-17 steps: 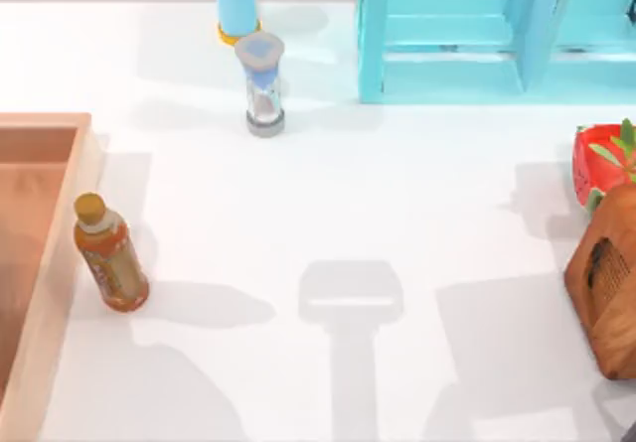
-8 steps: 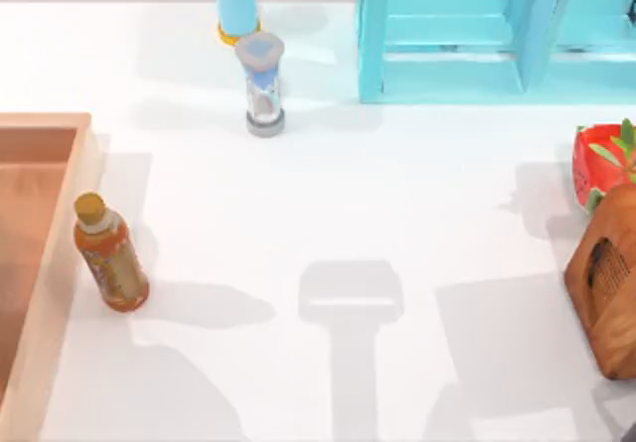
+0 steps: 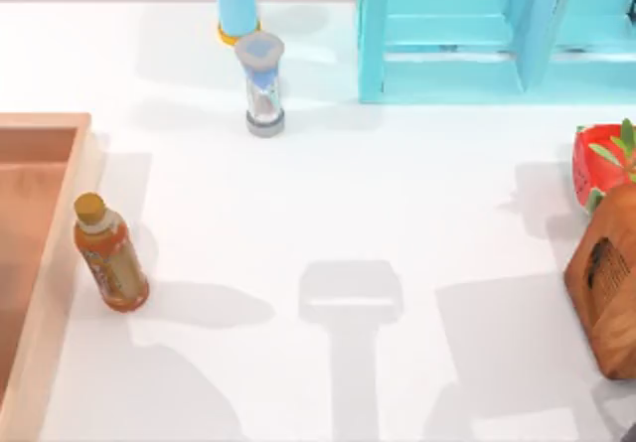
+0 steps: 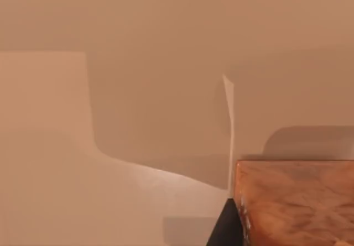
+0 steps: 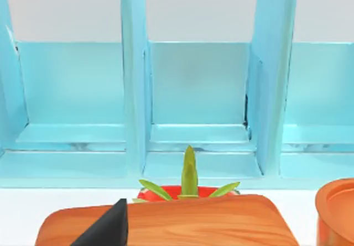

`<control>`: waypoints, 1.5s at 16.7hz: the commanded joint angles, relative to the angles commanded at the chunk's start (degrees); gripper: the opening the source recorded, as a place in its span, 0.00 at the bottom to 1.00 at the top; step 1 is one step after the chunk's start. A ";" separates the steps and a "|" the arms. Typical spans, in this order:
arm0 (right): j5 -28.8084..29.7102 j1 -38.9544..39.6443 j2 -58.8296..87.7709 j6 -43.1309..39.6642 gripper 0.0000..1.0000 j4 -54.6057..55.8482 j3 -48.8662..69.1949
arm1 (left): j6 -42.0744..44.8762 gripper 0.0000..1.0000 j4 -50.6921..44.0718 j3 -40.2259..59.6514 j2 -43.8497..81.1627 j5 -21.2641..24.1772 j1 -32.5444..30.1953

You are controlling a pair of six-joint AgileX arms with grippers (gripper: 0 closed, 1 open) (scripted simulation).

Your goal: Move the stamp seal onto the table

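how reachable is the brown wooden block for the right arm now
Probably yes. The wooden block sits at the table's right edge, and the right wrist view has its top close below, with nothing between; the red plant pot stands behind it.

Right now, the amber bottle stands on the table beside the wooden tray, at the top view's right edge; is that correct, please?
Not quite: the amber bottle does stand on the table beside the wooden tray, but at the top view's left edge, not its right. The top view shows this.
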 joint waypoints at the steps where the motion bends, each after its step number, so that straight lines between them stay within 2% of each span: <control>1: 0.00 0.00 0.00 0.00 1.00 0.00 0.00 | 0.00 0.00 0.00 0.00 0.00 0.00 0.00; 7: 0.00 0.00 0.00 0.00 1.00 0.00 0.00 | -1.67 0.00 -1.32 1.64 -1.26 -0.25 -1.81; 11: 0.00 0.00 0.00 0.00 1.00 0.00 0.00 | -9.67 0.00 -7.63 11.15 -6.05 -0.90 -10.38; 15: 0.00 0.00 0.00 0.00 1.00 0.00 0.00 | -20.33 0.00 -18.55 21.92 -11.32 -1.99 -21.05; 18: 0.00 0.00 0.00 0.00 1.00 0.00 0.00 | -26.72 0.00 -26.75 25.41 -13.00 -1.93 -27.31; 21: 0.00 0.00 0.00 0.00 1.00 0.00 0.00 | -30.29 0.00 -32.46 24.85 -12.08 -1.02 -30.67; 25: 0.00 0.00 0.00 0.00 1.00 0.00 0.00 | -31.29 0.00 -34.61 23.72 -10.91 -0.05 -31.24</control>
